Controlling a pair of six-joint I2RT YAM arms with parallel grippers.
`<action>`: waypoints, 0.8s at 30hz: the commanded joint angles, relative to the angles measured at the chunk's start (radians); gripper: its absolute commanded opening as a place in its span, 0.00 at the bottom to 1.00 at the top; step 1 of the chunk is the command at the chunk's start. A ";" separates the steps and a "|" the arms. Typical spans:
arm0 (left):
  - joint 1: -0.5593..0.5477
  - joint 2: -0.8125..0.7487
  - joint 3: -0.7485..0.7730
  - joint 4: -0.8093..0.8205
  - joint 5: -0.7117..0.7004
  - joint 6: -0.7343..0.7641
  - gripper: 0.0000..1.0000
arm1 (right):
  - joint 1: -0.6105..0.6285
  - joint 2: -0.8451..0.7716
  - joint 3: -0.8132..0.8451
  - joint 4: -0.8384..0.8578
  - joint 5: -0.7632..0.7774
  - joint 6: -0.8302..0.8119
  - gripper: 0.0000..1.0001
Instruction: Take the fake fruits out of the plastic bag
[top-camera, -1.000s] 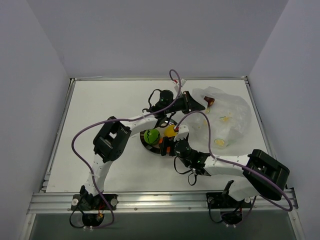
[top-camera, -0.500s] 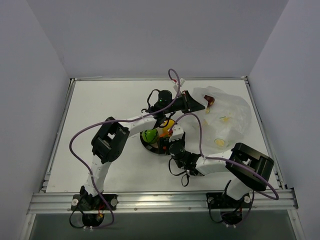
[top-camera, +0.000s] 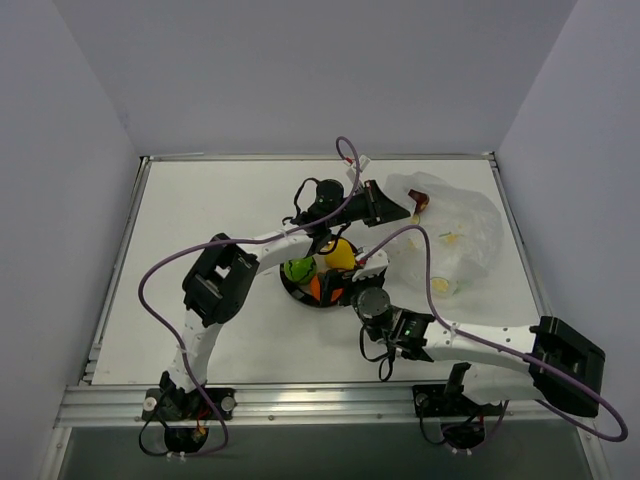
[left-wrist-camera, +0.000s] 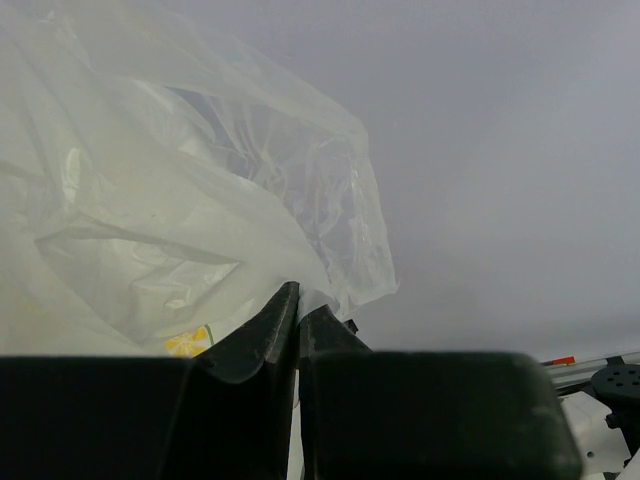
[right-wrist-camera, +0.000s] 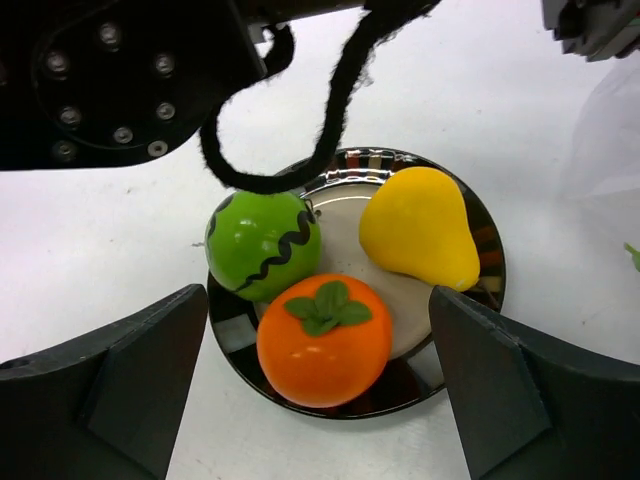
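Observation:
Three fake fruits lie on a round shiny plate (right-wrist-camera: 226, 331): a green ball with a dark wavy line (right-wrist-camera: 262, 243), a yellow pear (right-wrist-camera: 420, 227) and an orange one with a green leaf (right-wrist-camera: 322, 343). From above, the green (top-camera: 298, 270), orange (top-camera: 317, 288) and yellow (top-camera: 340, 254) fruits crowd the plate (top-camera: 296, 294). My right gripper (right-wrist-camera: 318, 297) stands open just short of the orange fruit, fingers wide on either side and touching nothing. My left gripper (left-wrist-camera: 300, 305) is shut on an edge of the crinkly plastic bag (left-wrist-camera: 150, 200), holding it up at the back right (top-camera: 450, 240).
The left arm's black link and purple cable (right-wrist-camera: 300, 150) hang over the far side of the plate. The table's metal rail (top-camera: 320, 400) runs along the near edge, and grey walls enclose the other sides.
The right gripper has opened wider and moved up. The orange fruit now lies in plain view on the plate. The left gripper has kept its hold on the bag.

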 joint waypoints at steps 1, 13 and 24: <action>0.013 -0.080 0.040 0.049 0.008 -0.004 0.02 | -0.019 -0.010 0.004 -0.043 0.042 0.008 0.87; 0.004 -0.103 0.029 0.069 0.017 -0.012 0.02 | -0.094 -0.334 -0.042 -0.249 0.343 0.143 0.13; -0.036 -0.094 0.025 0.100 0.025 -0.038 0.03 | -0.717 -0.058 0.001 -0.090 -0.143 0.189 0.13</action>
